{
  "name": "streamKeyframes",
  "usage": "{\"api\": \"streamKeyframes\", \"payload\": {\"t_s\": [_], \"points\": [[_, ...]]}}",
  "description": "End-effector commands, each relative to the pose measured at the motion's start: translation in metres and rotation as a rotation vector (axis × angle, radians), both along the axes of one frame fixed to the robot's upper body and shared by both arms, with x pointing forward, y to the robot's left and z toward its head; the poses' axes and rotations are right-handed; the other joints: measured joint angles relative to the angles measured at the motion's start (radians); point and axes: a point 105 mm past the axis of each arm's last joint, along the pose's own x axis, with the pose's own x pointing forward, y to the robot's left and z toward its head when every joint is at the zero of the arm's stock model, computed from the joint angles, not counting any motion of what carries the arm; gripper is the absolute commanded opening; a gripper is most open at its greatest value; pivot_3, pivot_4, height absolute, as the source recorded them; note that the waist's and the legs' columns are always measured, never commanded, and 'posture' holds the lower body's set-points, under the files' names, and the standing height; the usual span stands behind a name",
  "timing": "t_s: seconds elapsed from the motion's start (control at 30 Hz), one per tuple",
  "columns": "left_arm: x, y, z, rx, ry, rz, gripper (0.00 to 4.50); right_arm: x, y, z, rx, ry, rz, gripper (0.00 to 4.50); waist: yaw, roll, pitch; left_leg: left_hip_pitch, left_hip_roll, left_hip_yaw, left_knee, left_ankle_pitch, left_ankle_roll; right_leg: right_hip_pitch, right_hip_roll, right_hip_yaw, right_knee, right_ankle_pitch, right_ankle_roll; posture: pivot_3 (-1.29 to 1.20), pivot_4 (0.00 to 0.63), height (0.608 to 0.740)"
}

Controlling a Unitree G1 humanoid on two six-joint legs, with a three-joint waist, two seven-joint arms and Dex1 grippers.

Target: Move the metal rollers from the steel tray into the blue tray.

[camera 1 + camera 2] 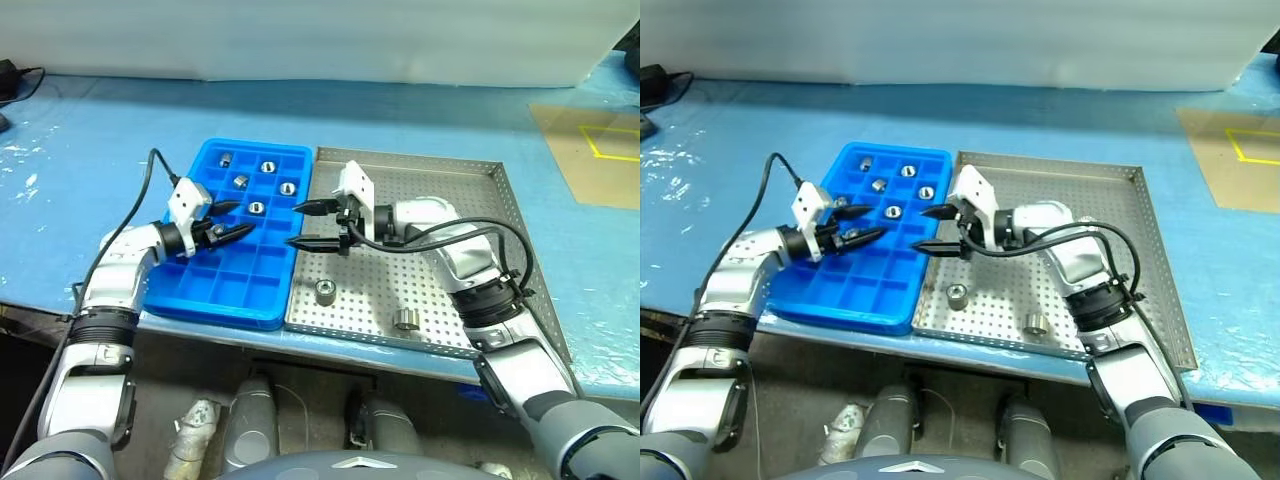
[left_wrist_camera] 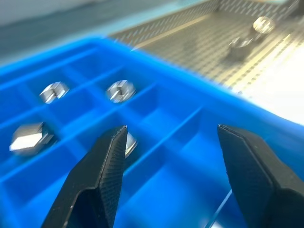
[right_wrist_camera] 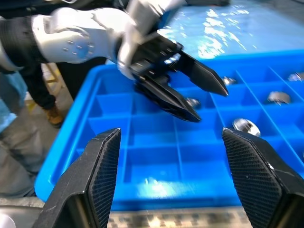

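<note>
At least 4 metal rollers [image 1: 325, 292] sit on the steel tray [image 1: 480, 215], 2 of them in its near part: 1 close to the tray's edge beside the blue tray [image 1: 225, 285], the other [image 1: 405, 321], ridged like a gear, closer to the near rim. At least 6 more rollers [image 1: 256, 208] already rest in separate compartments of the blue tray, which lies touching the steel tray on the robot's left. Over that blue tray hovers the left gripper [image 1: 228, 222], its jaws spread and nothing between them. The right gripper [image 1: 306, 226] hangs over the seam where the 2 trays meet, pointing toward the blue tray, its jaws wide apart and empty too.

These pieces look solid, stiff and heavy for their size (and polished, so likely slippery). My read: they would roll if nudged on their sides, so the fingers should close across the round wall of an upright one, squarely, low down. The ridged one ought to offer better bite.
</note>
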Motion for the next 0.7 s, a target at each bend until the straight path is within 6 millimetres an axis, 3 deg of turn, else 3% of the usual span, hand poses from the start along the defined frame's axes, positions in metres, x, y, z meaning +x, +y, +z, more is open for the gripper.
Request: {"api": "streamKeyframes", "payload": {"t_s": [0.03, 0.23, 0.33, 0.47, 0.7], "points": [[0.004, -0.027, 0.022, -0.038, -0.065, -0.064, 3.17, -0.002, -0.009, 0.014, 0.038, -0.045, -0.042, 3.51, -0.006, 0.0, 0.0, 0.0, 0.0, 0.0, 0.0, 0.0, 0.0, 0.0, 0.0, 0.0, 0.0, 0.0, 0.0, -0.09, 0.15, 0.74], [-0.006, -0.087, 0.039, -0.018, -0.081, -0.363, 3.17, -0.007, -0.031, 0.015, 0.032, -0.045, -0.15, 3.51, -0.033, 0.0, 0.0, 0.001, 0.0, 0.0, 0.002, 0.0, 0.0, 0.001, 0.0, 0.001, 0.0, 0.0, 0.0, -0.21, 0.15, 0.74], [-0.008, -0.103, 0.04, 0.011, -0.07, -0.466, 3.17, -0.008, -0.045, 0.016, 0.04, -0.047, -0.22, 3.51, -0.047, 0.0, 0.0, 0.001, -0.001, 0.001, 0.002, -0.001, 0.002, 0.001, 0.0, 0.002, 0.0, 0.001, 0.002, -0.26, 0.15, 0.74], [-0.005, -0.126, 0.027, 0.059, -0.039, -0.555, 3.17, -0.01, -0.071, 0.022, 0.056, -0.057, -0.342, 3.51, -0.066, 0.0, 0.0, 0.002, -0.001, 0.001, 0.002, -0.002, 0.003, 0.002, 0.001, 0.003, 0.0, 0.002, 0.003, -0.32, 0.15, 0.74], [-0.03, -0.161, -0.01, 0.137, 0.026, -0.771, 3.17, -0.019, -0.144, 0.035, 0.044, -0.092, -0.63, 3.51, -0.089, 0.0, 0.0, 0.002, -0.001, 0.001, 0.006, -0.007, 0.013, 0.006, 0.001, 0.003, -0.003, 0.002, 0.003, -0.43, 0.15, 0.74]]}}
